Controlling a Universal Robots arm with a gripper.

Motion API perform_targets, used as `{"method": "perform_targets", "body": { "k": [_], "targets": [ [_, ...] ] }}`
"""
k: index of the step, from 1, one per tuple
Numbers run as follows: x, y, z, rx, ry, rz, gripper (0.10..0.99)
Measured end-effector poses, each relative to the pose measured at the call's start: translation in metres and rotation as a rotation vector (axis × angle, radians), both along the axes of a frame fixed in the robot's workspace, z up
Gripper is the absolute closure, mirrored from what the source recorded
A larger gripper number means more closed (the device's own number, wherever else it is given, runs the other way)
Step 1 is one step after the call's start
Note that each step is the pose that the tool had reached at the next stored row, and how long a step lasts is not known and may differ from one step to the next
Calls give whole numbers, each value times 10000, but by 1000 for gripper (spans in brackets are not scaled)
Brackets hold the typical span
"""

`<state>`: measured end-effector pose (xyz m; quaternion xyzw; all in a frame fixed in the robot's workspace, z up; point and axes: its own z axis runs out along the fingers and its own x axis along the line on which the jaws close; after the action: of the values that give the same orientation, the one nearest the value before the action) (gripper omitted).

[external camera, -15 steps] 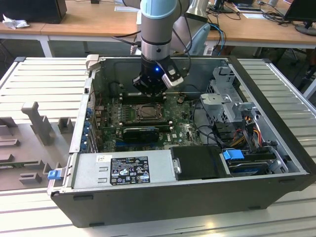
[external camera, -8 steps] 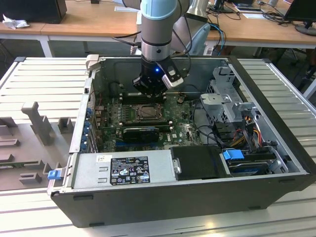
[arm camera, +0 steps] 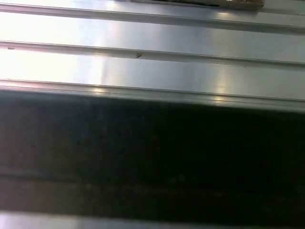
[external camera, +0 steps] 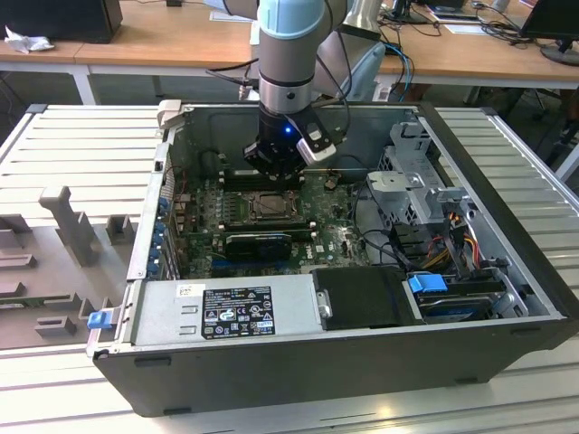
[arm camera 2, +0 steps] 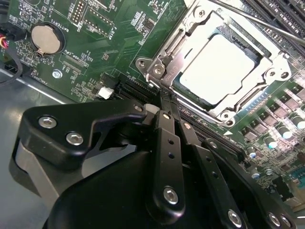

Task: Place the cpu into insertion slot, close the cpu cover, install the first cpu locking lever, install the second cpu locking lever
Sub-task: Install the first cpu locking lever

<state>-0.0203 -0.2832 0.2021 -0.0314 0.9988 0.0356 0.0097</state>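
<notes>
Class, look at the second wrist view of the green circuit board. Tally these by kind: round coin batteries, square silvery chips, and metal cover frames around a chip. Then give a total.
coin battery: 1
cpu: 1
cpu cover: 1
Total: 3

An open black desktop computer case [external camera: 507,298] lies on a ribbed grey metal counter [external camera: 81,154]. Inside it, a green motherboard [external camera: 208,203] carries a long black expansion card [external camera: 260,242]. A silver power supply box [external camera: 226,312] sits along the near wall, beside a blue drive-bay latch [external camera: 428,283]. In the second wrist view, a round silver coin battery [arm camera 2: 46,38] sits on the board.
</notes>
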Motion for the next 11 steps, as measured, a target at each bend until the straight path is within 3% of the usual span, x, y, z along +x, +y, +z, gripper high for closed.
{"method": "perform_targets", "body": {
  "k": [7, 11],
  "targets": [
    [1, -2, 3, 66, -5, 0, 980],
    [0, -3, 174, 60, 0, 0, 980]
  ]
}}
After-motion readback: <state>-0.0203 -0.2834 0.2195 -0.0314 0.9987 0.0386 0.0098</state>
